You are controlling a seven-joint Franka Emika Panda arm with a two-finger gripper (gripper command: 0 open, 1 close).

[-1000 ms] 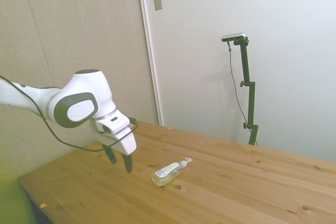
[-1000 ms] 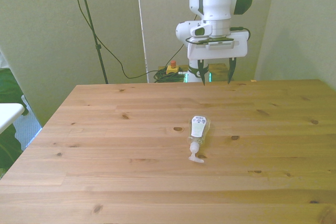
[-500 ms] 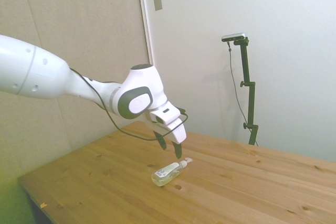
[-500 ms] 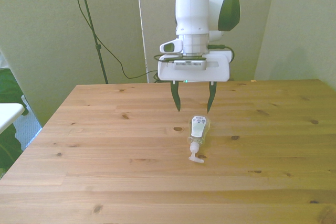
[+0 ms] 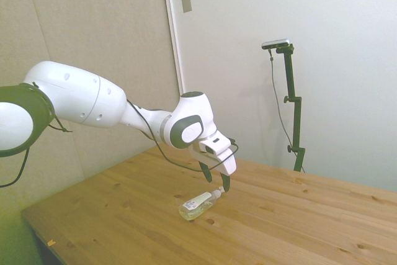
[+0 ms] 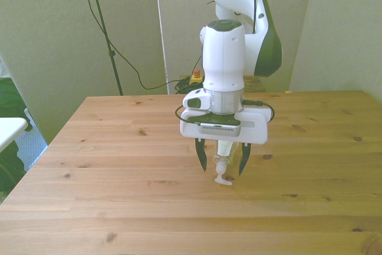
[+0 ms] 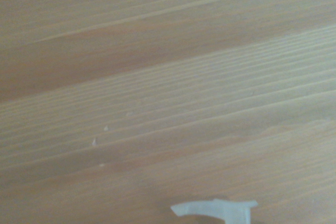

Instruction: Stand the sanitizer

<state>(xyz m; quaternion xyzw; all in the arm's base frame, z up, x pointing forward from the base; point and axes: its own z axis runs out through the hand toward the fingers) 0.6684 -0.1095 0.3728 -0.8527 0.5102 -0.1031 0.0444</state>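
Note:
The sanitizer [image 5: 197, 205] lies on its side on the wooden table [image 5: 298, 228], a small clear bottle with yellowish liquid, a white label and a white pump top. In the front view its neck, pump nozzle [image 6: 222, 173] and part of its body and label show, between the two dark fingers; the gripper body hides only its base end. My gripper [image 6: 223, 164] hangs open just above the pump end, with one finger [image 6: 202, 158] on each side of the neck and not touching it. In the side view the gripper [image 5: 221, 184] hovers over the nozzle. The wrist view catches the white pump tip [image 7: 215, 209] over bare wood.
A white object's corner [image 6: 9, 129] juts in at the front view's left edge, off the table. A red-and-yellow button box [image 6: 195, 77] sits on a wooden stand behind the table's far edge.
The arm has reached out and come down, carrying the open gripper from behind the bottle to just over its pump end. The sanitizer has not moved.

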